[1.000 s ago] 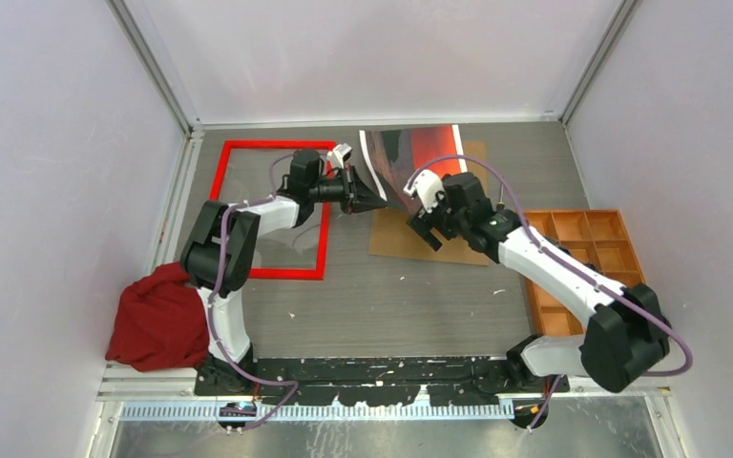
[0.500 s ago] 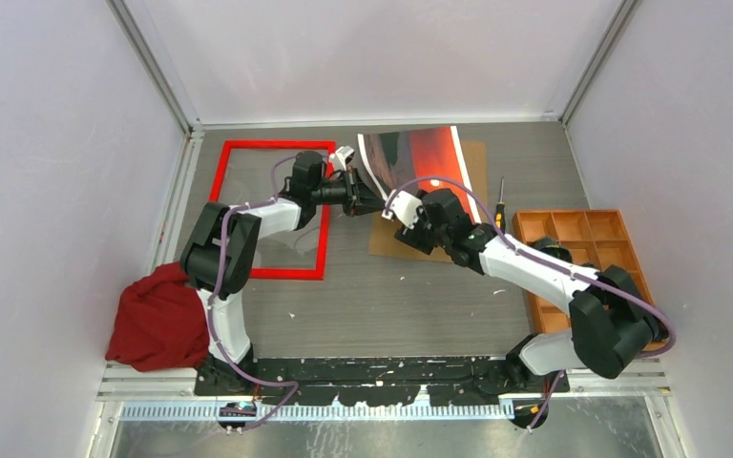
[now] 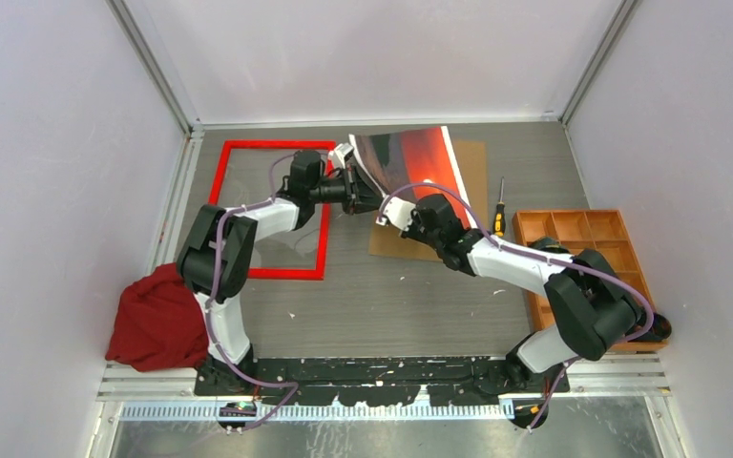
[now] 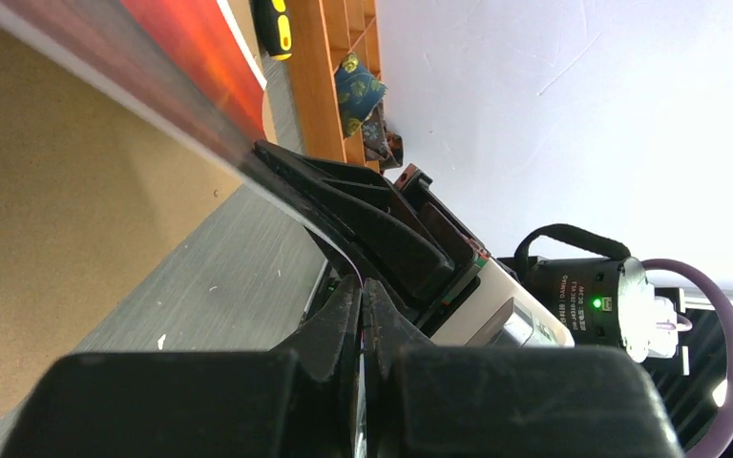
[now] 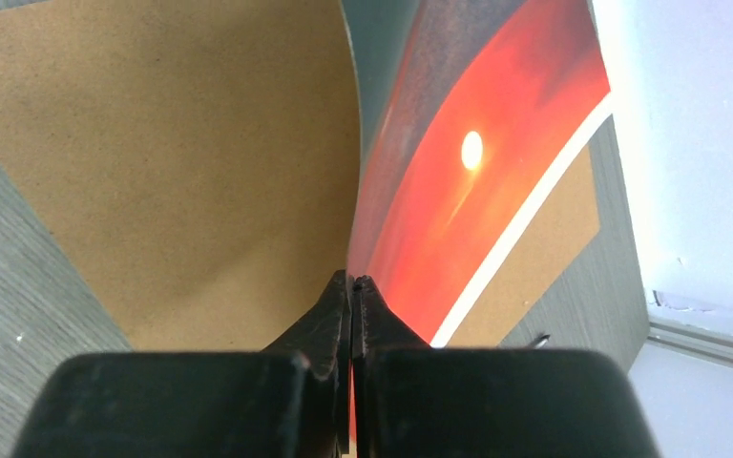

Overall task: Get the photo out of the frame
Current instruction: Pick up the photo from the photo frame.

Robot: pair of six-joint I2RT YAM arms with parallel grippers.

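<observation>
A red cloth (image 3: 157,320) lies bunched at the table's near left corner. Just right of it and further back, the frame (image 3: 274,274) lies flat and open, with bare tabletop showing inside its red rails, so the photo is already clear of it.

The left gripper (image 3: 361,193) is pinched shut on the photo's left edge; in its wrist view the thin sheet runs down between the closed fingertips (image 4: 344,320). The photo (image 3: 415,162) is lifted off the table right of the frame. It bows upward, its sunset face showing red-orange with a small bright sun and a white border. Beneath it the brown backing board (image 3: 389,243) lies flat.

The right gripper (image 3: 393,214) is clamped on the photo's near edge, and its wrist view shows the jaws closed with the print rising from between them.

Judging by this, removal is essentially done and the step in hand is a two-handed carry or handover. The next move calls for one arm to release, or for both to move together, so that the print neither creases nor tears.

Further right lie a screwdriver (image 3: 499,218) and an orange compartment tray (image 3: 573,213).
</observation>
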